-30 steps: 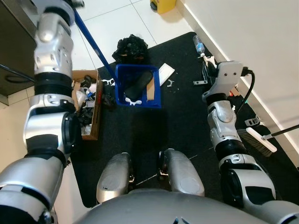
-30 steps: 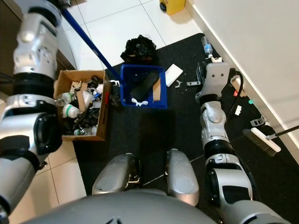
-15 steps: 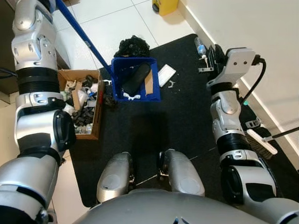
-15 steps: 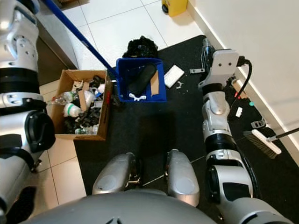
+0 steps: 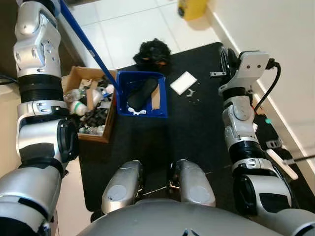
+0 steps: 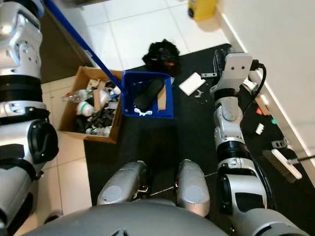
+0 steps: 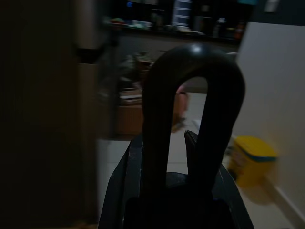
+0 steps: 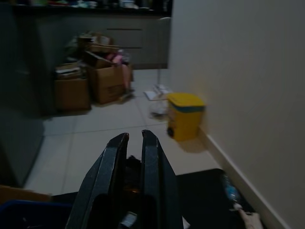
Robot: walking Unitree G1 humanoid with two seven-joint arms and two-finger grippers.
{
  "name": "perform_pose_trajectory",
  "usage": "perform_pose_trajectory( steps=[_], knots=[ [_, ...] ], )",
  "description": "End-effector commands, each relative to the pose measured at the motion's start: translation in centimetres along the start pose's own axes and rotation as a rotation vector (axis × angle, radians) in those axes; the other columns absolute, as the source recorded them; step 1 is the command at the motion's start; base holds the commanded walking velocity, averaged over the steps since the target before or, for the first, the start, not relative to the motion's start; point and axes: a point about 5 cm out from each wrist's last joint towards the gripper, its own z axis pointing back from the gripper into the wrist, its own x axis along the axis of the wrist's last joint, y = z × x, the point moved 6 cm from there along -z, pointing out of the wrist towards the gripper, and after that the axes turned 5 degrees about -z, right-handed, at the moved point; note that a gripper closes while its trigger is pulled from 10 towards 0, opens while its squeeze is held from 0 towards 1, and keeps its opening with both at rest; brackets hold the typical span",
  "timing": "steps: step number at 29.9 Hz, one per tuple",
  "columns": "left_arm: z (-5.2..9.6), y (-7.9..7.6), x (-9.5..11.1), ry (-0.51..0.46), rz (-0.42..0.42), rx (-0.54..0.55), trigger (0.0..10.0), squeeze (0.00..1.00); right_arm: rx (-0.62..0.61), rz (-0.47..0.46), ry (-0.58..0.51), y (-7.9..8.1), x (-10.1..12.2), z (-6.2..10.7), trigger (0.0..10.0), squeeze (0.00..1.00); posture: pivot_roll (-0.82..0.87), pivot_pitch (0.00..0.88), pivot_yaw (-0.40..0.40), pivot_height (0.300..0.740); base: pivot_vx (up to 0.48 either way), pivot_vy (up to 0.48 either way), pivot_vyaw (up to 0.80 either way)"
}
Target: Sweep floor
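The sweeping looks only partly done from where I stand. The blue dustpan (image 5: 143,93) hangs just above the black mat (image 5: 197,132), already holding a dark object and a strip of cardboard, and its long blue handle (image 5: 83,40) runs up toward the left gripper (image 7: 193,114), raised high beside the dark cabinet. In the left wrist view the black looped top of the handle stands up between the jaws, so I can see that it is held there.

The right gripper (image 8: 131,157) is lifted over the far right edge of the mat near the wall, its jaws nearly closed with a thin slit between them and nothing in them. The hand brush (image 6: 287,163) lies on the mat by the wall, well behind and below those jaws, untouched.

What remains on the floor: a white card (image 5: 183,82) and small white scraps (image 5: 193,97) lie on the mat between the dustpan and the right jaws, a black crumpled bag (image 5: 153,50) sits just beyond the dustpan, and a few bits lie along the wall. A cardboard box (image 5: 88,105) full of rubbish stands touching the dustpan's side, below the left jaws. I judge the brush must be picked up before the loose litter can go in.
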Motion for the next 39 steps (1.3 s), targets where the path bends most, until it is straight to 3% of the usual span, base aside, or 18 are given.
perform_pose_trajectory(
  steps=[1,39],
  knots=[
    [0.02,0.19,2.4,-0.08,-0.006,0.005,10.0,0.0,0.001,0.005,0.01,-0.02,-0.11,0.07,10.0,0.0,0.08,0.0,0.046,0.74,0.0,0.0,0.79],
    [-0.04,-0.44,2.29,-0.071,-0.005,-0.009,10.0,0.0,-0.026,0.002,0.03,-0.4,-0.65,0.46,10.0,0.0,0.07,0.0,0.053,0.74,0.0,0.0,0.79]
  ],
)
